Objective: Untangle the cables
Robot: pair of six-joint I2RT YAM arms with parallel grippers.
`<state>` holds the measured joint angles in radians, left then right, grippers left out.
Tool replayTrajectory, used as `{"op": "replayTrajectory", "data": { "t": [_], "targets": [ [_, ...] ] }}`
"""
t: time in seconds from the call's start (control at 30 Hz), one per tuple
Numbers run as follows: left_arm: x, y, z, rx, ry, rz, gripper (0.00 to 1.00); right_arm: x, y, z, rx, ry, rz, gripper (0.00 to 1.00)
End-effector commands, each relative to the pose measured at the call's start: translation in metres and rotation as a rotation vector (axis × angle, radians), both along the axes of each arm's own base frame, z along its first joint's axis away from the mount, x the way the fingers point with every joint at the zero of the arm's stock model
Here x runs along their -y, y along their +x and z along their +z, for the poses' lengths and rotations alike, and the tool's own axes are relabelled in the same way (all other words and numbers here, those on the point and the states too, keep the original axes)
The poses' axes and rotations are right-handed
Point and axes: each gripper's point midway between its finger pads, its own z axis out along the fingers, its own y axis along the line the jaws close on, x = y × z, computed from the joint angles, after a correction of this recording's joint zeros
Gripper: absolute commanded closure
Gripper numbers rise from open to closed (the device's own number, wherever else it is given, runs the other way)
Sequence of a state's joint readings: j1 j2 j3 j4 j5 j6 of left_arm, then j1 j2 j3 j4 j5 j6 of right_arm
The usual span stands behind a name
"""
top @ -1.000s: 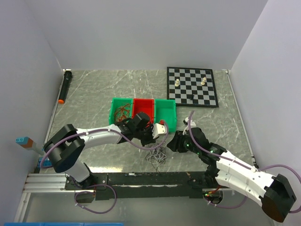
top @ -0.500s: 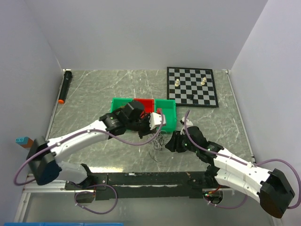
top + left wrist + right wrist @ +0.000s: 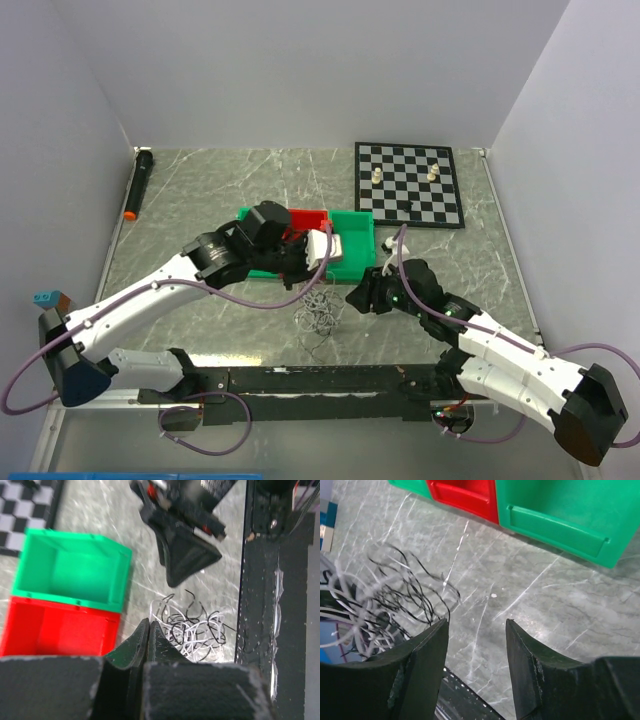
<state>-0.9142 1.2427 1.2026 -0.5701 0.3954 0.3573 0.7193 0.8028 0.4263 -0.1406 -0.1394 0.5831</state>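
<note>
Left pincer [image 3: 148,627] lifted
Left pincer, fingers together, has risen in front of the red plastic bin [image 3: 308,217]; right pincer [image 3: 476,630] apart. Thin white-and-black curly cables [image 3: 318,315] stay bunched just before that bin: untangling continues.

The cables [image 3: 318,313] are thin, curly white and black wires, knotted into one small loose bunch hanging from the left pincer over the desk [image 3: 200,200], near the middle of its near edge.
</note>
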Motion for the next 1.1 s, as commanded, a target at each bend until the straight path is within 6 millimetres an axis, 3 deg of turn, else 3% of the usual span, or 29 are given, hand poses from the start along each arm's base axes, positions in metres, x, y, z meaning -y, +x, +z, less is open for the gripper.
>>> {"op": "replayTrajectory", "data": {
  "t": [0.0,0.43,0.7,1.07],
  "targets": [
    [-0.003,-0.003,0.038,0.067,-0.074,-0.001,0.99,-0.014,0.003,0.025,0.059,0.072,0.055,0.44],
    [-0.008,0.0,0.039,0.095,-0.086,0.028,0.99,-0.019,-0.009,0.007,-0.027,0.13,0.064,0.45],
    [-0.008,0.002,0.039,0.103,-0.095,0.042,0.99,-0.036,-0.011,0.014,-0.02,0.185,0.145,0.45],
    [-0.005,0.002,0.037,0.084,-0.108,0.048,0.99,-0.041,-0.014,0.003,-0.083,0.19,0.15,0.45]
  ]
}}
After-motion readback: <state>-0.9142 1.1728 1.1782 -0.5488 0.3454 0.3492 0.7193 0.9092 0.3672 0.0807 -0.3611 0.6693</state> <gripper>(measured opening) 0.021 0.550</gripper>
